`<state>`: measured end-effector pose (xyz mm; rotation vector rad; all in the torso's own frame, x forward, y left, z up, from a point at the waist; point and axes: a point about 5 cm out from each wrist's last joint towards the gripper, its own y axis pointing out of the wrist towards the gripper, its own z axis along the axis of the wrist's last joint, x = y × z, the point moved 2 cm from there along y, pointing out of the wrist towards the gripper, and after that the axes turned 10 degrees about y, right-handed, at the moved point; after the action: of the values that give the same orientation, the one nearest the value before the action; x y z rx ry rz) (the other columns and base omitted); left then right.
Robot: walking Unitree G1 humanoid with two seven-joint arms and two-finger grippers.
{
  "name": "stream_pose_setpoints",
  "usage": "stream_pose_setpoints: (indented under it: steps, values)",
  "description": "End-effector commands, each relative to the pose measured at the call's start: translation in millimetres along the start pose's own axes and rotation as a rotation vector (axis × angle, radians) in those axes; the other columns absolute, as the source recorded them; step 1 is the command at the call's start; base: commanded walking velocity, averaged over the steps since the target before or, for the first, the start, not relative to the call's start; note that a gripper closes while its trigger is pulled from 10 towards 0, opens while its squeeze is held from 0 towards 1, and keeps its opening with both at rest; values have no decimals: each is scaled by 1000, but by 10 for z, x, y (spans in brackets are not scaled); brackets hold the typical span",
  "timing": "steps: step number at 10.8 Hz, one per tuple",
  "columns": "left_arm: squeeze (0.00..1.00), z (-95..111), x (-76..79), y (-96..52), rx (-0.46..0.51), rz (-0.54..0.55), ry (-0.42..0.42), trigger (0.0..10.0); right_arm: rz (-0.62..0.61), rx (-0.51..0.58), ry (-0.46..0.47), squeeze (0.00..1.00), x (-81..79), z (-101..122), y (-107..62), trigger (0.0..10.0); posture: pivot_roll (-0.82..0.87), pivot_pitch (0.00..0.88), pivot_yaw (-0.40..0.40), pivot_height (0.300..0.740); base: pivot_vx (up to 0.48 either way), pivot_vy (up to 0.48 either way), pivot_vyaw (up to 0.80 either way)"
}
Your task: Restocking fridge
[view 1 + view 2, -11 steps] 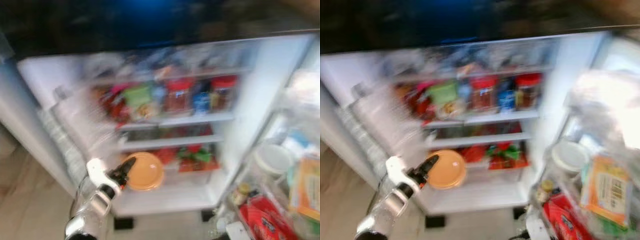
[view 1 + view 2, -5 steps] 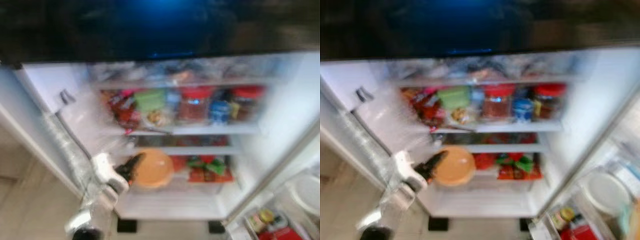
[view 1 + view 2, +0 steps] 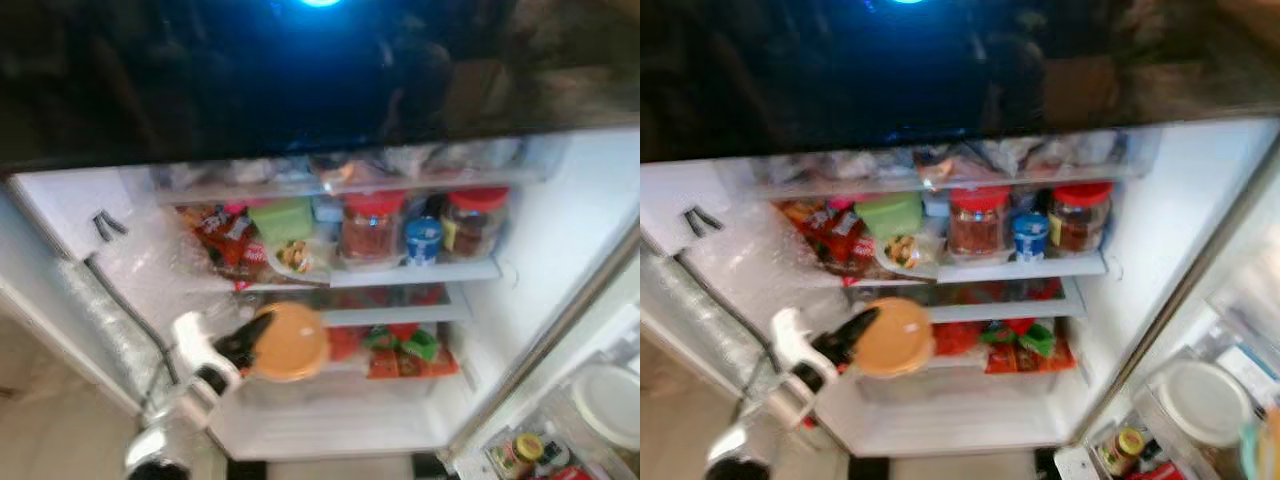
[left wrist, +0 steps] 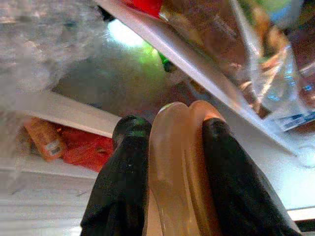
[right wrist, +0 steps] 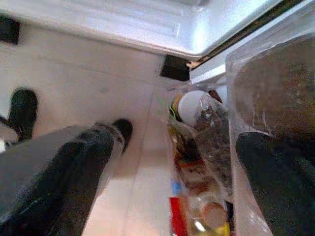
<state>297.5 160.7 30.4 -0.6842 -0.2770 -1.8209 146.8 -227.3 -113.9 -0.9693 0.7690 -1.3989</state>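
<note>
So, head views: fridge [image 3: 560,250] stands open w/ dark upper panel above. Left gripper [image 3: 262,335] reaches in from lower left, pinching an orange lidded container [image 3: 292,341] by its near-left edge, held in front of the lower shelf [image 3: 400,312]. Upper shelf holds a green tub [image 3: 282,218], two red-lidded jars [image 3: 372,228] and a small blue pot [image 3: 423,240]; red & green packets [image 3: 405,350] sit low, right of the container. Door bins at far right carry a white lid [image 3: 1200,400] and a small yellow-capped jar [image 3: 1124,447].

Left wrist view: both black fingers [image 4: 123,187] pressed on the orange container's rim, shelf edge just beyond.

Right wrist view: right gripper [image 5: 275,182] – can't tell its state; one dark finger against a clear bag [image 5: 266,98], door-bin items beside it, floor [image 5: 88,73] and a person's dark-trousered leg [image 5: 64,172] below.
</note>
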Motion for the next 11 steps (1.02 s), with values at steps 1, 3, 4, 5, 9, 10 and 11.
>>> stream_pose_setpoints:
  steps: [1,3,4,5,9,10,11]
  values:
    - [0,-3,103,71,-8,-36,-1,10000,-18,22,4,0,64,49,-4,10000,-65,0,44,740,244,0,0]
    - [0,-45,112,49,-45,-62,-7,10000,-15,23,-2,0,61,49,-4,10000,-63,0,43,740,0,0,0]
    - [0,-49,99,40,-42,-58,-13,10000,-16,24,1,0,61,50,-5,10000,-63,0,43,740,0,0,0]
    - [0,-53,71,37,-34,-41,-28,10000,-15,26,3,0,59,52,-4,10000,-63,0,41,740,0,0,0]
    - [0,-71,86,102,-33,-43,-55,10000,-55,2,-7,0,104,37,-5,10000,-75,0,38,740,0,0,0]
    - [0,-63,75,117,-32,-38,-53,10000,-59,-11,-16,0,110,29,-4,10000,-74,0,37,740,0,0,0]
    - [0,-50,70,129,-26,-36,-53,10000,-59,-14,-17,0,111,30,-4,10000,-76,0,35,740,0,0,0]
